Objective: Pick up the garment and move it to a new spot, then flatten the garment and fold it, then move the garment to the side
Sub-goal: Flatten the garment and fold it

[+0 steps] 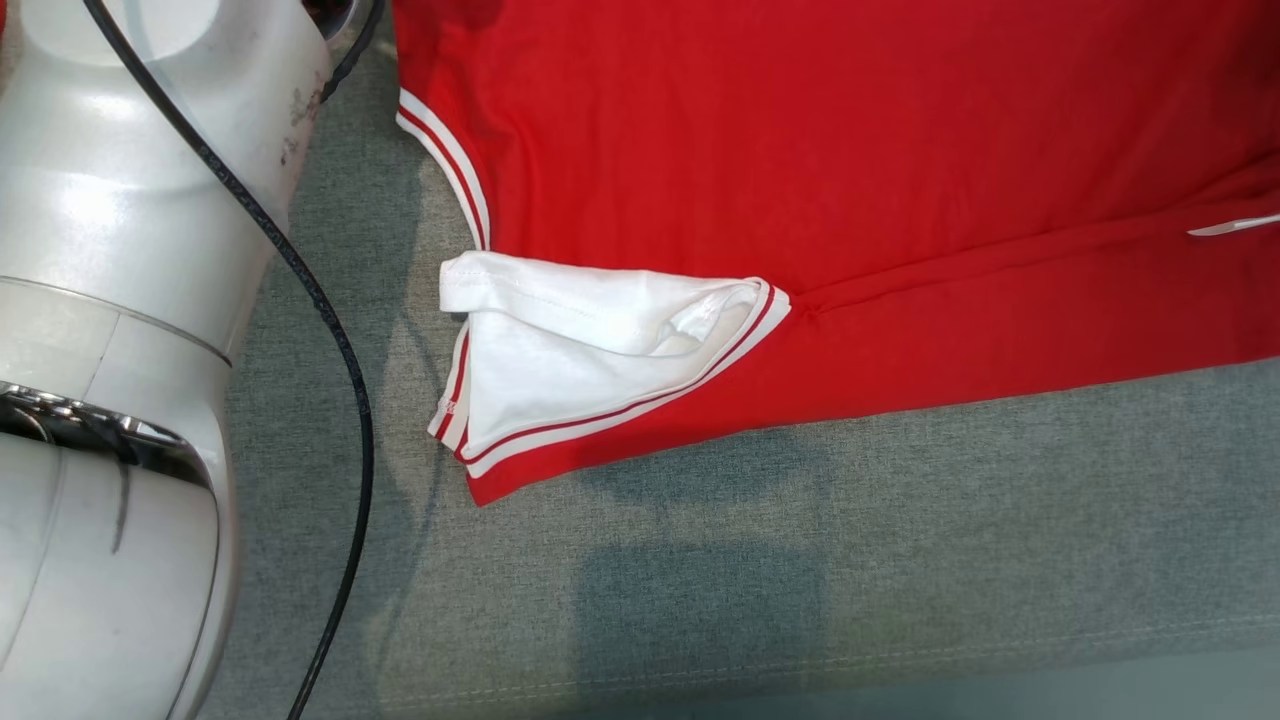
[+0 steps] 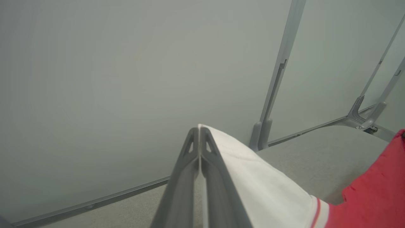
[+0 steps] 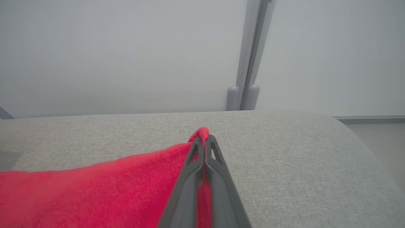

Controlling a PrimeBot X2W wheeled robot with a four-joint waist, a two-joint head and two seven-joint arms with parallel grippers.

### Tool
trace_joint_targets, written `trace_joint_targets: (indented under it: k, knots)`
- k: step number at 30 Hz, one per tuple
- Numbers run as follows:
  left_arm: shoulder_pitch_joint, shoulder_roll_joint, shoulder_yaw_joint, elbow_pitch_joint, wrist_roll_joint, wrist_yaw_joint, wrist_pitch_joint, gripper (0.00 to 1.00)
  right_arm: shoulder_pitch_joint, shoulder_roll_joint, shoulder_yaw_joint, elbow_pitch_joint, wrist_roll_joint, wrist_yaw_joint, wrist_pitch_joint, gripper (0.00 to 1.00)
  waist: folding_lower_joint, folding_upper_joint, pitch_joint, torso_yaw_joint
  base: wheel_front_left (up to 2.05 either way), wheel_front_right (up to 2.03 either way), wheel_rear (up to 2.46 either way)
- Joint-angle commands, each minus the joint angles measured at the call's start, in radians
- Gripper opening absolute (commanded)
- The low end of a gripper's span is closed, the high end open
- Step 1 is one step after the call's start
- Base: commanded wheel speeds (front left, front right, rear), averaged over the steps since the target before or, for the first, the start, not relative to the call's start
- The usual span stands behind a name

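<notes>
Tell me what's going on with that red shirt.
The robot has both grippers pinched on the red garment, which lies on a grey cushioned surface. The left gripper is shut on a white part of it, the right gripper on a red edge. In the head view a white sleeve lies folded in over the shirt, so folding looks under way.
</notes>
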Motion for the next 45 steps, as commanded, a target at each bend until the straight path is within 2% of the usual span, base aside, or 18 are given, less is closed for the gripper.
trace_joint_targets:
  k: [1, 8, 13, 19, 25, 32, 38, 45]
  knots:
    - [-0.038, 0.041, 0.01, -0.032, 0.009, -0.001, -0.01, 0.0, 0.009, -0.02, 0.015, -0.01, -0.013, 0.0, -0.033, 0.0, 0.0, 0.0, 0.001, 0.003, 0.0, 0.0, 0.0]
    - [0.034, 0.06, 0.064, -0.177, 0.012, -0.002, -0.018, 0.0, 0.057, -0.057, 0.091, -0.006, -0.02, 0.0, -0.159, 0.0, 0.0, 0.0, -0.009, 0.023, 0.0, 0.0, 0.0]
    - [0.198, 0.078, 0.109, -0.342, 0.055, 0.009, -0.018, 0.0, 0.133, -0.093, 0.135, -0.005, 0.01, 0.0, -0.223, 0.0, 0.0, 0.0, -0.042, 0.041, 0.0, 0.0, 0.0]
    - [0.403, 0.103, 0.154, -0.535, 0.107, 0.036, -0.018, 0.0, 0.207, -0.128, 0.132, -0.024, 0.016, 0.0, -0.262, 0.0, 0.0, 0.0, -0.087, 0.064, 0.0, 0.0, 0.0]
    - [0.591, 0.107, 0.187, -0.715, 0.151, 0.075, -0.018, 0.0, 0.331, -0.183, 0.014, -0.168, -0.079, 0.0, -0.264, 0.0, 0.0, 0.0, -0.113, 0.091, 0.0, 0.0, 0.0]
    - [0.797, 0.091, 0.245, -0.865, 0.15, 0.093, -0.018, 0.0, 0.539, -0.177, -0.147, -0.271, -0.133, 0.0, -0.264, 0.0, 0.0, 0.0, -0.14, 0.107, 0.0, 0.0, 0.0]
    - [0.928, 0.077, 0.221, -0.905, 0.128, 0.089, -0.011, 0.0, 0.649, -0.153, -0.211, -0.291, -0.144, 0.0, -0.264, 0.0, 0.0, 0.0, -0.17, 0.106, 0.0, 0.0, 0.0]
    - [1.026, 0.08, 0.209, -0.992, 0.112, 0.131, 0.036, 0.0, 0.69, -0.143, -0.257, -0.284, -0.161, 0.0, -0.264, 0.0, 0.0, 0.0, -0.179, 0.11, 0.0, 0.0, 0.0]
